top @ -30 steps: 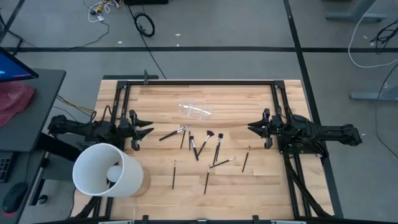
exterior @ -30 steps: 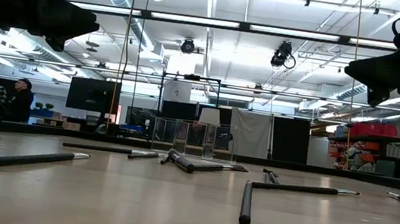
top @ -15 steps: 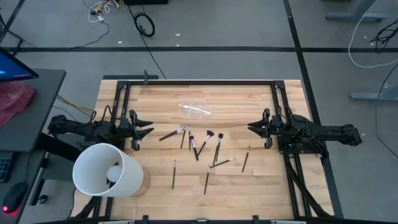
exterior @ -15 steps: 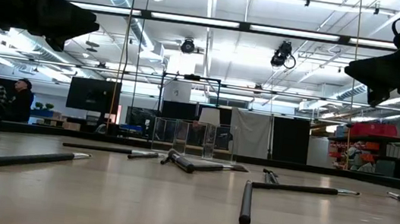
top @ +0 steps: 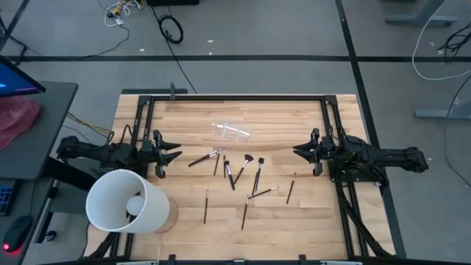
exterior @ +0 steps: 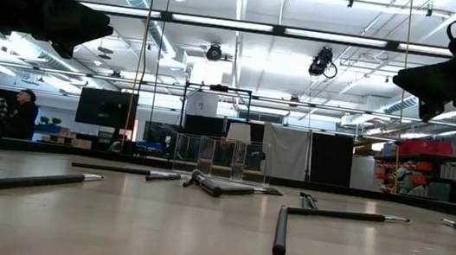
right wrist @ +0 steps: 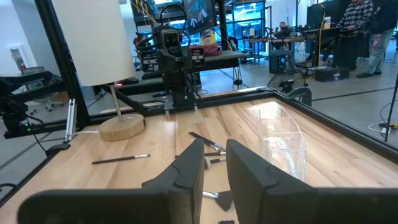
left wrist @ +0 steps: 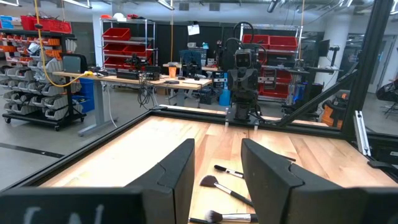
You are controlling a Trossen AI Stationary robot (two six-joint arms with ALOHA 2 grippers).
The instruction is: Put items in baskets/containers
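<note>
Makeup brushes (top: 234,175) lay scattered mid-bench (top: 294,213); the clear holder (top: 232,131), apparently empty, stood just beyond them. Left pincer (top: 175,153) and right pincer (top: 298,152) hovered at opposite edges, each slightly parted, holding nothing.

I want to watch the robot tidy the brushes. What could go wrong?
The clear holder is hard to see and looks light, so a gripper might knock it. Several brushes lie bunched and crossing, so grabbing one could drag others. Thin brushes lying flat on the table may slip from the fingers.
</note>
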